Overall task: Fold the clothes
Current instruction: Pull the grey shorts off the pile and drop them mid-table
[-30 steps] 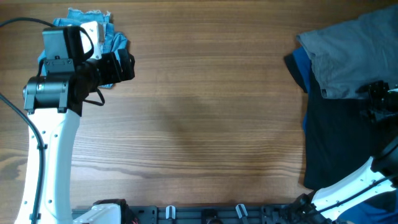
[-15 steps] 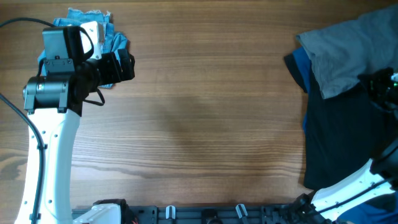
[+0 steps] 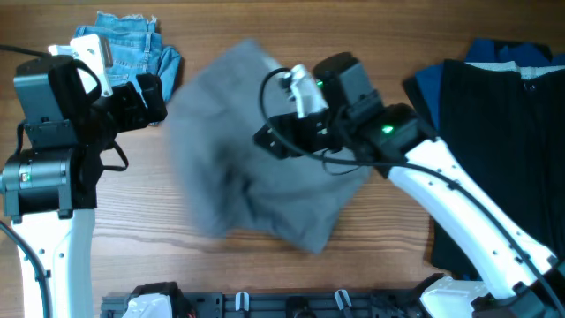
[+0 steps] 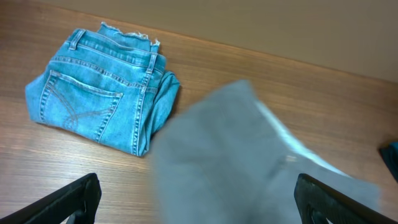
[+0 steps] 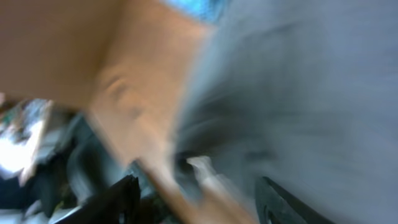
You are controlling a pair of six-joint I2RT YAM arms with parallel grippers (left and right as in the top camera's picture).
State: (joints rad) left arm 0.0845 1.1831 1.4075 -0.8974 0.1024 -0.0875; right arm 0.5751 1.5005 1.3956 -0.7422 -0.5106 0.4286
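Sprawling blurred across the middle of the table (image 3: 397, 230), the grey shorts (image 3: 238, 172) lie beneath the right gripper (image 3: 269, 139), its grip impossible to tell; the left gripper (image 4: 196, 186) hangs spread wide near the denim shorts (image 4: 99, 102).

The grey shorts (image 3: 256, 177) are being shown in a plain mid-grey, with a paler strip being seen along one edge in the left wrist view. The denim shorts (image 4: 102, 93) are being shown in light blue, with tan stitching and whitish frayed hems. The table (image 3: 221, 274) is being seen in warm brown wood grain. A black garment (image 3: 503, 132) and a blue garment (image 3: 425, 88) are being shown plain.
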